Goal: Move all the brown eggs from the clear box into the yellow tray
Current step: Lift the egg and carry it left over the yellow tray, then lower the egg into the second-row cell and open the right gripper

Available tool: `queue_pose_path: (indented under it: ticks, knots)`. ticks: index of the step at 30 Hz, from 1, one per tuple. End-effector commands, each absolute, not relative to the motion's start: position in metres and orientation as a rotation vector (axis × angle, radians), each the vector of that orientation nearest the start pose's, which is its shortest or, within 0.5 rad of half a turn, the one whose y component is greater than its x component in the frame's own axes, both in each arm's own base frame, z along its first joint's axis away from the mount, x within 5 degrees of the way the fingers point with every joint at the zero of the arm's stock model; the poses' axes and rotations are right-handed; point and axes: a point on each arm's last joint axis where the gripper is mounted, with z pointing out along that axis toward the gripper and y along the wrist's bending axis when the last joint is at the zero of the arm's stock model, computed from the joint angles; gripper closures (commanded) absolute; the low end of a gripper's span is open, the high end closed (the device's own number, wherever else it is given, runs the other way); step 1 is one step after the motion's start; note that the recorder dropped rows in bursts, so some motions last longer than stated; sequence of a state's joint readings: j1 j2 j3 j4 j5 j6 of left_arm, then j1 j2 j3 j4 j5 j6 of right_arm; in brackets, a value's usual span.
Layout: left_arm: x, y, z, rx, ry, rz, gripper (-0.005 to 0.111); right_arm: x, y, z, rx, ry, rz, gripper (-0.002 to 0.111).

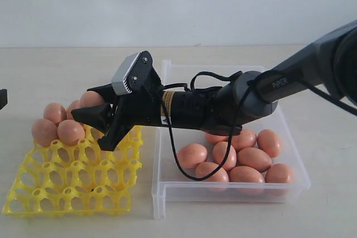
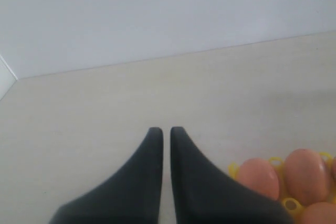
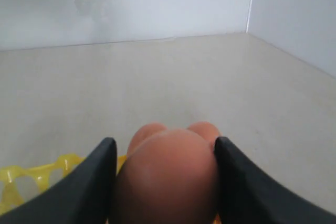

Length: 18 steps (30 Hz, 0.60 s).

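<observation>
**Right gripper clamps one egg over the tray; left gripper nearly closed, holding nothing**

In the exterior view the right arm [image 1: 290,76] comes in from the right edge of the frame and crosses the clear box [image 1: 228,193] to the yellow tray [image 1: 72,188] at lower left. The right gripper [image 1: 82,102] sits above the tray's upper right part.

Only the right wrist view makes the grip plain. There the held egg [image 3: 168,177] fills the gap, with both fingers [image 3: 92,182] against its sides. In the exterior view this egg [image 1: 92,100] is half covered.

Four brown eggs [image 1: 56,112] sit in cups at the tray's upper left. About nine more lie loose in the box. The arm hides some of them, so the count is uncertain.

The left gripper [image 1: 3,98] is a dark sliver at the left edge of the exterior view. The left wrist view shows its fingers [image 2: 147,171] drawn to a slim slit with nothing between them, above the table [image 2: 79,129] beside a tray corner.

White lettering on the right arm reads "PIPER" [image 1: 281,82]. A tan band [image 1: 166,104] at the wrist is unreadable.
</observation>
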<state>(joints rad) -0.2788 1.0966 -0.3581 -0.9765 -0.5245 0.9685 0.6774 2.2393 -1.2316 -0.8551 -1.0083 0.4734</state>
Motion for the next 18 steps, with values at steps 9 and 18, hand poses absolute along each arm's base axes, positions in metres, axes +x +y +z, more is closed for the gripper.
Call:
queue_pose_path:
  ticks: [9,18]
  knots:
    - [0.198,-0.017,0.231,0.026,1.878,0.252,0.103,0.319,0.325,0.105,-1.14,1.442,0.993,0.109]
    - [0.198,-0.017,0.231,0.026,1.877,0.254,0.103,0.319,0.325,0.105,-1.143,1.44,0.994,0.109]
